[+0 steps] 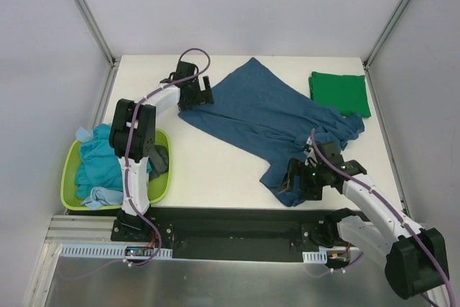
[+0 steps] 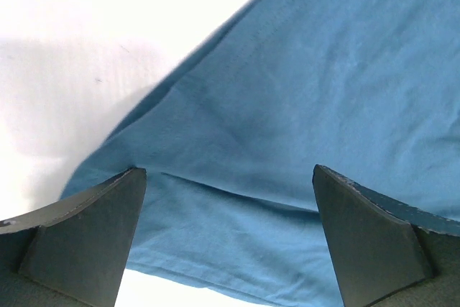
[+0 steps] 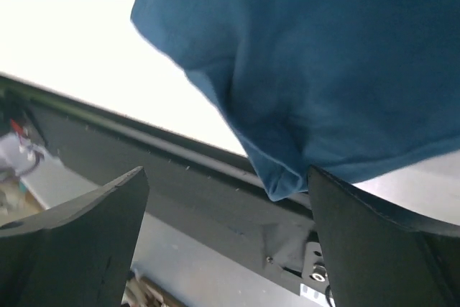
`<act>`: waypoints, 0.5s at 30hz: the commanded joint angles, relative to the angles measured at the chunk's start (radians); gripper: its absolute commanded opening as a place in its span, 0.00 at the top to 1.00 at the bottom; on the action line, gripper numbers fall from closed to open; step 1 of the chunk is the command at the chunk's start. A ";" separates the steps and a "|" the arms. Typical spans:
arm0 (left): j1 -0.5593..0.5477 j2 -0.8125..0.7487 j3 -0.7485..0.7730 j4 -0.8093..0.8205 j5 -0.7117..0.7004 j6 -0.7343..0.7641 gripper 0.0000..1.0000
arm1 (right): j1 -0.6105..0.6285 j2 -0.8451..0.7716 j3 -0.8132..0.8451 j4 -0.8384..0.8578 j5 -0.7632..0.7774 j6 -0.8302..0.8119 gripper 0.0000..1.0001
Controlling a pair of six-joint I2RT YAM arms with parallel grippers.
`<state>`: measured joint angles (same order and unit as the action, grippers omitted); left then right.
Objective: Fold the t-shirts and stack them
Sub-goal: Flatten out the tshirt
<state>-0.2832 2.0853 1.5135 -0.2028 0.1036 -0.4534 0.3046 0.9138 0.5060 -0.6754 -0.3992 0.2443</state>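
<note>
A dark teal-blue t-shirt [image 1: 266, 116] lies spread and rumpled across the middle of the table. A bright green t-shirt [image 1: 339, 93] lies folded at the far right. My left gripper [image 1: 195, 100] is open at the blue shirt's far left corner; in the left wrist view the cloth [image 2: 287, 106] lies between the open fingers [image 2: 86, 235] of that gripper [image 2: 228, 172]. My right gripper [image 1: 289, 180] is open at the shirt's near corner. In the right wrist view that corner [image 3: 280, 177] hangs at the table's near edge beside the right finger [image 3: 374, 249], with the gripper [image 3: 226, 172] holding nothing.
A lime-green basket [image 1: 70, 170] at the near left holds light turquoise shirts [image 1: 100, 163] and a dark grey one [image 1: 159, 157]. A black rail [image 1: 237, 224] runs along the table's near edge. White walls enclose the table on three sides.
</note>
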 commanded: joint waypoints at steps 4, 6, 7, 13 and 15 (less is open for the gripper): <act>0.015 -0.028 0.070 -0.090 0.041 0.048 0.01 | 0.267 0.046 0.002 0.111 0.006 0.082 0.07; 0.015 -0.076 0.033 -0.090 0.059 0.039 0.01 | 0.313 0.051 0.031 0.086 0.103 0.085 0.07; 0.013 -0.102 0.007 -0.090 0.070 0.036 0.01 | 0.332 0.051 0.043 0.073 0.146 0.092 0.07; -0.016 -0.261 -0.150 -0.086 0.054 0.015 0.01 | 0.421 -0.003 0.057 -0.067 0.393 0.144 0.11; -0.036 -0.292 -0.189 -0.083 0.070 0.004 0.01 | 0.426 -0.007 0.034 -0.038 0.433 0.156 0.15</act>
<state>-0.2825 1.9087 1.3800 -0.2844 0.1482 -0.4328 0.7124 0.9337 0.5365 -0.6594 -0.1440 0.3477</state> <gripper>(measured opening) 0.990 0.879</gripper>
